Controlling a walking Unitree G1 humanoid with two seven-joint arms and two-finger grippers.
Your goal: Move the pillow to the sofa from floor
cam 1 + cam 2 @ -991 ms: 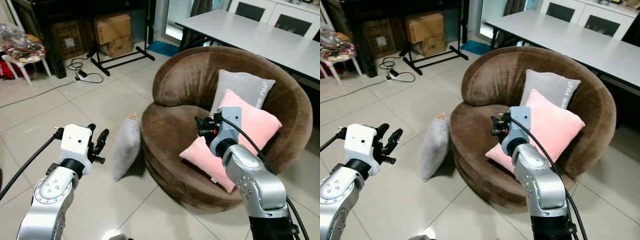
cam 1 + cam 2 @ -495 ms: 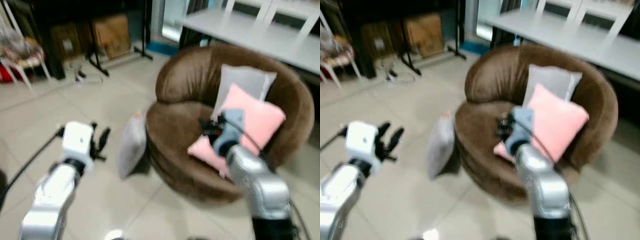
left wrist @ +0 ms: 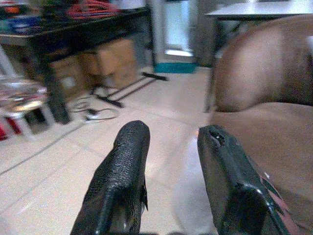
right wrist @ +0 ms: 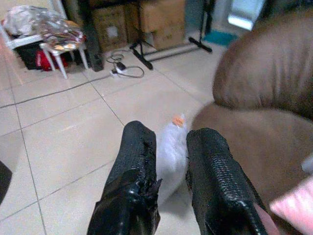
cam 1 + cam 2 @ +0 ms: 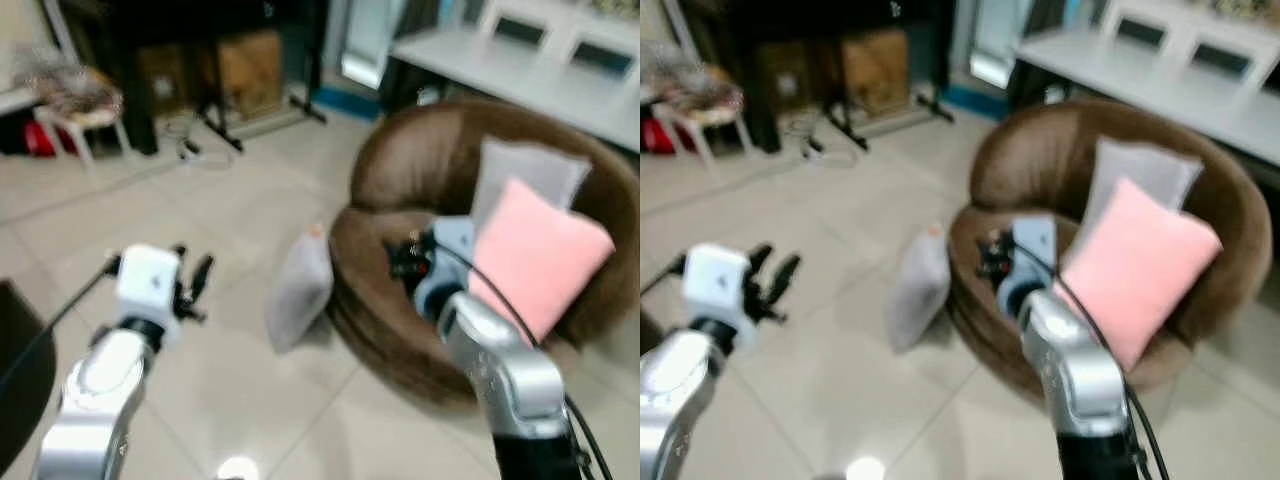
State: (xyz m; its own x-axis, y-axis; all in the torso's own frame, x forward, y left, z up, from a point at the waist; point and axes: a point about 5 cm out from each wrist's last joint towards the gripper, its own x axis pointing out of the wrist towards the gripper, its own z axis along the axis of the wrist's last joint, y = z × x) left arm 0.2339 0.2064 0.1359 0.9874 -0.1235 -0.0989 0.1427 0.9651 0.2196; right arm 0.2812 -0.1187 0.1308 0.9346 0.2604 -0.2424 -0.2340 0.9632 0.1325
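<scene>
Fingers of the left gripper (image 3: 168, 166) stand parted with a clear gap, nothing between them; right gripper (image 4: 168, 166) fingers also parted, narrower gap, empty. Both arms raised and bent forward at about chest level, left gripper (image 5: 190, 285) over bare tile floor (image 5: 200, 390), right gripper (image 5: 405, 258) out in front of the sofa's seat edge. Head views blurred.

Grey pillow (image 5: 298, 287) stands on edge on the floor, leaning against the front left side of the round brown sofa (image 5: 400, 170), touching it. It sits between the two grippers, ahead of both, apart from each. In the right wrist view the pillow (image 4: 171, 147) shows right between the fingers, orange tag at its top.

Open tile floor to the left of the pillow and in front of it. On the sofa seat: pink pillow (image 5: 540, 255) tilted against the backrest, second grey pillow (image 5: 525, 175) behind it; left part of the seat bare.

Farther back: white bench (image 5: 520, 75) behind the sofa, cables (image 5: 190, 150) on the floor, cardboard boxes (image 5: 250, 70) under a dark stand, small white stool (image 5: 75, 115) far left.
</scene>
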